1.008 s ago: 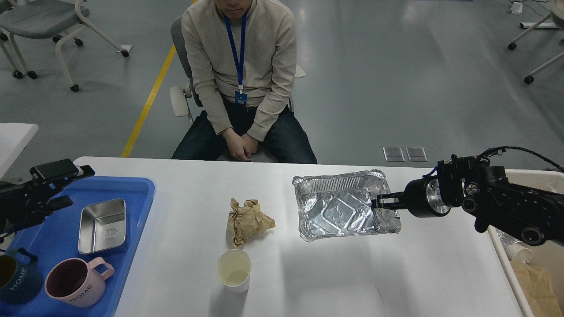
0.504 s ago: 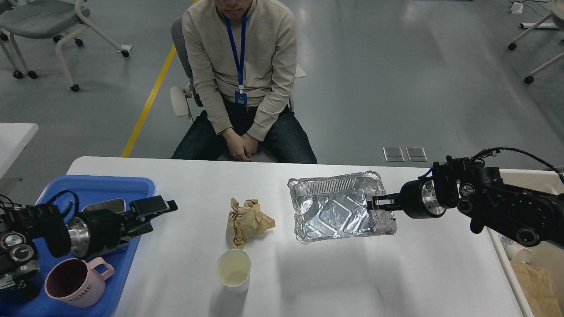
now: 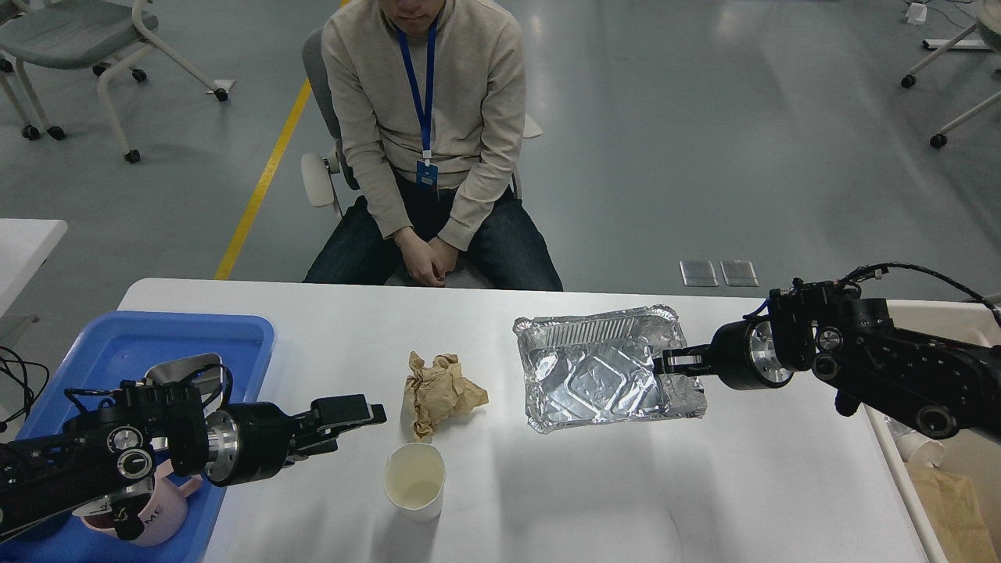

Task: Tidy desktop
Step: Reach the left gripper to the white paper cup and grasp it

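The white desktop (image 3: 626, 485) holds a crumpled brown paper (image 3: 438, 391), a white paper cup (image 3: 414, 479) in front of it, and a foil tray (image 3: 606, 367) to the right. My right gripper (image 3: 671, 362) is shut on the foil tray's right rim. My left gripper (image 3: 356, 422) is open and empty, reaching over the desktop just left of the crumpled paper and above the cup's left side.
A blue plastic tray (image 3: 133, 344) at the left holds a steel box (image 3: 184, 367) and a pink mug (image 3: 148, 512), partly hidden by my left arm. A beige bin (image 3: 938, 485) stands at the right edge. A person (image 3: 426, 141) sits behind the desktop.
My left gripper has swung from over the blue tray rightward and forward to beside the crumpled paper. The right gripper and foil tray have barely shifted.
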`<state>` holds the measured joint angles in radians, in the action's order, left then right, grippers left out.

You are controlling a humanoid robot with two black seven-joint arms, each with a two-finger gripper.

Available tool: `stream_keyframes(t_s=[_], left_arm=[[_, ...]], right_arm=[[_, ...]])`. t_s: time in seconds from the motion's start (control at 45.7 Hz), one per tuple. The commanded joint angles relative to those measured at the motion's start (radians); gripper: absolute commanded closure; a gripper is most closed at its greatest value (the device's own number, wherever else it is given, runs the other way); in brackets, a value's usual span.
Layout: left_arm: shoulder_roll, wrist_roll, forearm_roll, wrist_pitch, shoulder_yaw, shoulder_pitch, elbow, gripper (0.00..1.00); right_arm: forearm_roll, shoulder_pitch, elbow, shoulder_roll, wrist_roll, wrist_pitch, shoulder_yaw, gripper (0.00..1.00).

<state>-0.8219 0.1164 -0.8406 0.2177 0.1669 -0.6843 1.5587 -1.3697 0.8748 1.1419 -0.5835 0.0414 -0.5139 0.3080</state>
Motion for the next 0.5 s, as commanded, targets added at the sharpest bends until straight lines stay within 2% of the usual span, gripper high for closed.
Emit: stream_keyframes(t_s=[0.0,0.241,0.482], left_arm=[[0.017,0.0,-0.002,-0.012,-0.049,-0.02,0.003,0.04],[0.05,0.002,-0.037,-0.031,-0.084,-0.023,-0.002,0.05],[0.084,0.031,-0.048,-0.046,-0.142,-0.035,-0.017,0.05]], right_arm=[[0.0,0.0,-0.005,0.007,0.0,0.0,-0.001,1.0],[0.001,-0.002,-0.005,0.002,0.0,0.002,-0.001,1.0],[0.001,0.0,-0.004,0.002,0.0,0.002,0.0,1.0]])
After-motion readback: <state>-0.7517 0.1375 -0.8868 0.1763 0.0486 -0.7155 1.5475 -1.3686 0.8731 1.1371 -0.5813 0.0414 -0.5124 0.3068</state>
